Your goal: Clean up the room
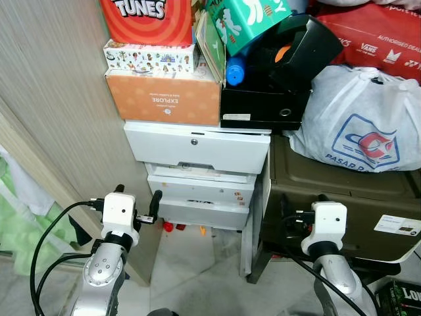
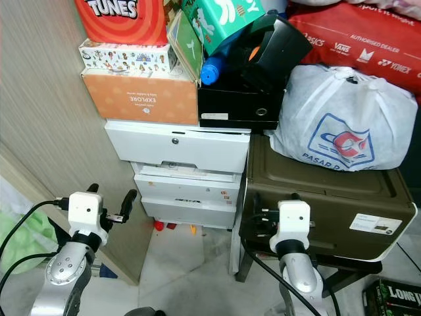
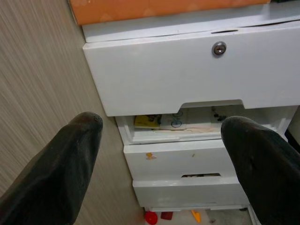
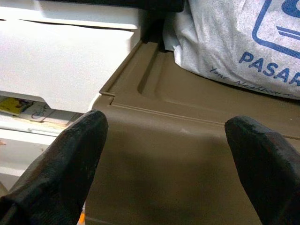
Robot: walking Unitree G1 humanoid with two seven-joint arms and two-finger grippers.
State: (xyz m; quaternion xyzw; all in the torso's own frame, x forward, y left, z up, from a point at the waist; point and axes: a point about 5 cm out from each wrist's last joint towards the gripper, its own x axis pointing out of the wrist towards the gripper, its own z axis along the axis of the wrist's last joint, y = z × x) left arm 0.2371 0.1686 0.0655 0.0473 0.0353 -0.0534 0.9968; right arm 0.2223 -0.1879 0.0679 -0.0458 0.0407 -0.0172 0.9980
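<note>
In front of the white drawer unit [image 1: 204, 178], both arms raised and nothing held: left gripper [image 3: 159, 154] with fingers spread wide, aimed at the drawer fronts; right gripper [image 4: 164, 154] likewise spread and empty, aimed at the lid of the olive crate [image 1: 342, 204] beside the unit. Step in hand judged as an approach to the drawers, the second drawer [image 3: 178, 124] standing a little out under the locked top one. To do it well: left gripper brought square to that front, pushed flat and centred so as not to skew it on its runners, cable at the wrist kept free of the wall panel [image 1: 52, 112]. Contents of the second drawer: papers, one yellow, with line drawings, seen through the gap; rest hidden. Lower drawers: contents not made out. On the unit: orange box [image 1: 164, 97], patterned box and red box stacked above it; black file box [image 1: 270, 92] holding a blue-capped bottle [image 1: 235, 71] and a green carton. On the crate: tied white bag [image 1: 362, 118], contents hidden. On the floor beneath the unit: small toys [image 1: 181, 228], red and orange, likely due for pickup.
</note>
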